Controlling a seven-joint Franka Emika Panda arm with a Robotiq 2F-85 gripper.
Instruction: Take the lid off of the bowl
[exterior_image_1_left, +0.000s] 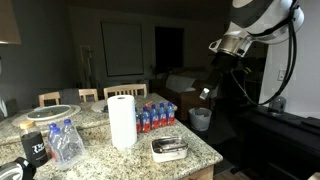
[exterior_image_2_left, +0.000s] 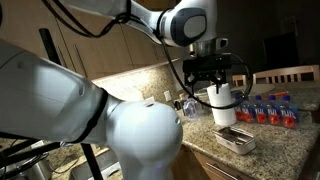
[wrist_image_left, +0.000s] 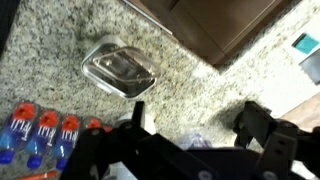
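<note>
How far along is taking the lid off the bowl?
Nothing looks done yet: the lid sits on the bowl near the paper towel roll. In hand: nothing; the gripper hangs open, well above the counter. Left: come down, grip the lid and lift it off.

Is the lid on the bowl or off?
On. In the wrist view the lid lies flat across the bowl on the counter; the open hand is up in the air, touching neither.

On counter (exterior_image_1_left: 203, 152): lid (wrist_image_left: 118, 68) on bowl (exterior_image_1_left: 167, 155), near the edge; roll (exterior_image_1_left: 122, 120) near bowl; bottle pack (exterior_image_1_left: 156, 116) just behind roll; dish (exterior_image_1_left: 55, 112) at far end.
</note>
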